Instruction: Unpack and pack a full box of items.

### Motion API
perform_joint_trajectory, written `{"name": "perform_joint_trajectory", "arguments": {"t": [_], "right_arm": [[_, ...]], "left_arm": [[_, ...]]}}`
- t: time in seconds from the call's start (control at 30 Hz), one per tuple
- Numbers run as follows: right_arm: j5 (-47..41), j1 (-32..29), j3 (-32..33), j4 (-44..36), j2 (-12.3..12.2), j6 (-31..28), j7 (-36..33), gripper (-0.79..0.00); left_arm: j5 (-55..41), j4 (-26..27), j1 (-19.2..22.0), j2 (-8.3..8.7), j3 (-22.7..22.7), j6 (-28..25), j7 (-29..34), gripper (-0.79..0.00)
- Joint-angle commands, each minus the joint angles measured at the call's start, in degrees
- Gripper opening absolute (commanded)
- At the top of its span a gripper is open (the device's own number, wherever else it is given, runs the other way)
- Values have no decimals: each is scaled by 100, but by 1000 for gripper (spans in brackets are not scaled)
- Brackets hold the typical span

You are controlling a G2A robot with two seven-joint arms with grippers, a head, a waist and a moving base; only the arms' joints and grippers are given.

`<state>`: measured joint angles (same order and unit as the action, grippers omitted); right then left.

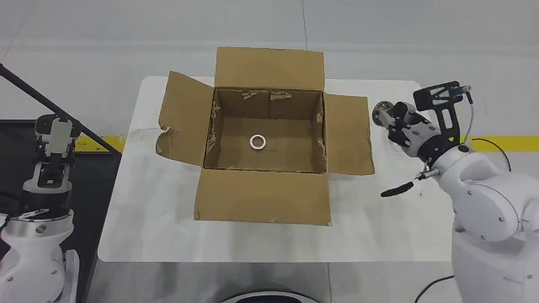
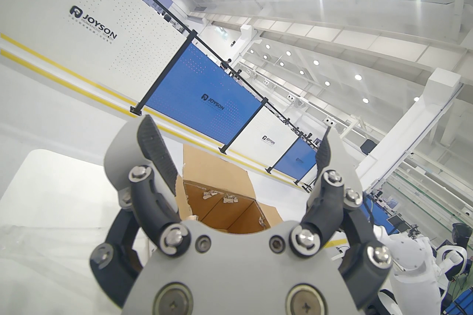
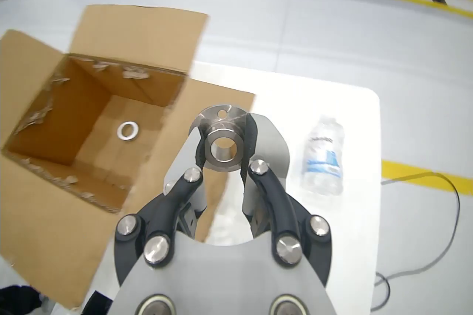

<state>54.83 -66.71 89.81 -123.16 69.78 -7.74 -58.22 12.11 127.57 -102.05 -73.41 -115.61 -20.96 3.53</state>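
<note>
Big white bench (image 1: 253,244) with rounded corners carries the lot. A cardboard box (image 1: 263,196) sits mid-bench between the two tools, top open and all four flaps folded out flat. Its right-hand flap is just beside the right tool.

The right tool (image 3: 226,141) hangs over the bench off the box's right side, clenched on a metal flanged bushing (image 3: 221,117). Its pads sit on either side of the collar, the bore faces back toward the wrist, and the flange with its small hole is on the far end.

The left tool (image 2: 236,135) is well apart from the box, out past the bench's left edge. It is tipped upward, released, with its fingers spread wide and nothing between them.

A clear plastic bottle (image 3: 324,156) lies on its side on the bench near the right tool, on the side away from the box, not touching the tool.

A metal ring (image 1: 258,141) lies flat on the box floor, roughly centred. It is apart from both tools and closer to the right tool than the left.
</note>
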Motion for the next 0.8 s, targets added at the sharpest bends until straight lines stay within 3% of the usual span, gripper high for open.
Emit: {"name": "perform_joint_trajectory", "arguments": {"t": [0.0, 0.17, 0.37, 0.57, 0.77], "right_arm": [[110, 106, -502, -68, 8, -132, -80, -785], [683, 746, -1977, 376, 95, -198, -338, -785], [1111, 1930, -3515, 1801, 380, 336, -501, -785], [776, 3038, -4536, 3596, 794, 866, -598, -785], [633, 3717, -5268, 5108, 1224, 1211, -343, -785]], "left_arm": [[0, 0, 0, 0, 0, 0, 0, 0], [0, 0, 0, 0, 0, 0, 0, 0], [0, 0, 0, 0, 0, 0, 0, 0], [0, 0, 0, 0, 0, 0, 0, 0], [0, 0, 0, 0, 0, 0, 0, 0]]}}
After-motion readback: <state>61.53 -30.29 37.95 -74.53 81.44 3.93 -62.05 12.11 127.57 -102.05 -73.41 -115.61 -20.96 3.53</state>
